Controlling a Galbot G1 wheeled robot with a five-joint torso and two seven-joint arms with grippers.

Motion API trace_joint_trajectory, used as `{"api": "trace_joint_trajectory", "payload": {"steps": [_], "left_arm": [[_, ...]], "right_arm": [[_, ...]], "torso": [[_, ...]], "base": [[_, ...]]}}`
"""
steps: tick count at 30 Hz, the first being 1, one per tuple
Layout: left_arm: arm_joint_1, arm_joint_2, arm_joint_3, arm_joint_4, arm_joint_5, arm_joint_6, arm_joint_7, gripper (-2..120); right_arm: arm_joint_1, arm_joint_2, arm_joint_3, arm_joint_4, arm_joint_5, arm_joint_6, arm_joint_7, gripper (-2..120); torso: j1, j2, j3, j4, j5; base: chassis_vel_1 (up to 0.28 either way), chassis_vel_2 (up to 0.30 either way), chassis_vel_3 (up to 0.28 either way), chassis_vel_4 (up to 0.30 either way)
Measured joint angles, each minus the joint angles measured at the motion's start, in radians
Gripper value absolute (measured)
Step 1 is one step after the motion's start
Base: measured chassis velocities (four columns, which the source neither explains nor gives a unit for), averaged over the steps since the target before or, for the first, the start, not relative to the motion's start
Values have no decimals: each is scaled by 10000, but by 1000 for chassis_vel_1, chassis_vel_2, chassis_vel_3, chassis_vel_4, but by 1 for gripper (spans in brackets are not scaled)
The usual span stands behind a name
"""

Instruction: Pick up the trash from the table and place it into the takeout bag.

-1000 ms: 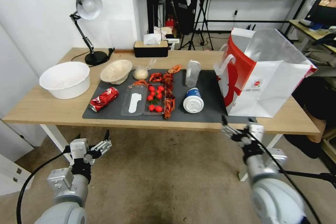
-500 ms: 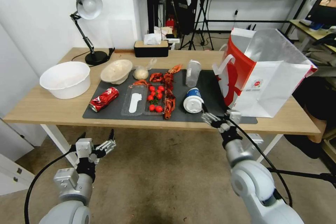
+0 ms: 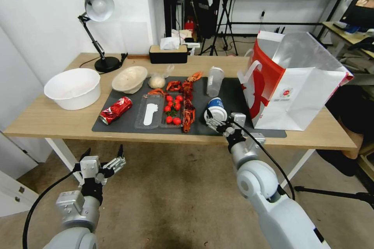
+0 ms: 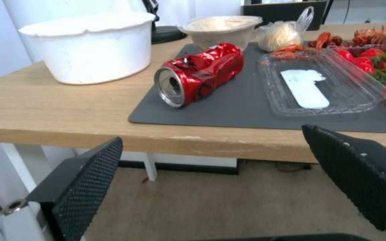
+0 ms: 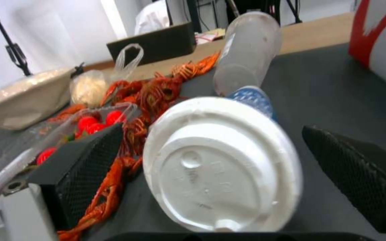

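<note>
Right gripper (image 3: 216,121) reaching over the table (image 3: 46,118) edge, jaws wide apart, left gripper (image 3: 102,158) below that edge, jaws spread

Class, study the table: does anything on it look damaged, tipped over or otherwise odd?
Yes. The red soda can is crushed and lying on its side on the grey mat. The blue paper cup and the clear plastic cup are also tipped over, and crayfish shells are strewn loose across the mat.

On the tabletop (image 3: 46,118) mat lie a crushed red can (image 3: 115,110), a beige bowl (image 3: 129,79), a knotted bag (image 3: 157,81), a toppled clear cup (image 3: 214,81) and a lidded blue cup (image 3: 215,113); the takeout bag (image 3: 296,89) stands open alongside.
</note>
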Motion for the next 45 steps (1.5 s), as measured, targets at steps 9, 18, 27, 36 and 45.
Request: {"api": "trace_joint_trajectory", "payload": {"steps": [9, 18, 27, 36, 45], "left_arm": [[-6, -3, -32, 91, 9, -207, -3, 100], [-41, -3, -29, 335, 30, -590, -5, 100], [-66, 1, -12, 494, 59, -787, -5, 100], [-112, 2, -5, 534, 69, -789, -5, 100], [-111, 2, 20, 518, 94, -792, -7, 100]], "right_arm": [[322, 139, -318, -213, -92, -437, 551, 100], [356, 268, -491, -290, -578, -829, 979, 87], [235, 322, -498, -261, -713, -871, 1028, 68], [26, 139, -267, 446, -691, -379, 321, 63], [292, -427, 588, 1889, 123, 628, -1445, 61]], "torso": [[1, 0, 0, 1, 0], [0, 0, 0, 0, 0], [0, 1, -2, 0, 0], [0, 0, 0, 0, 1], [0, 0, 0, 0, 1]], "base": [[0, 0, 0, 0], [0, 0, 0, 0], [0, 0, 0, 0], [0, 0, 0, 0], [0, 0, 0, 0]]}}
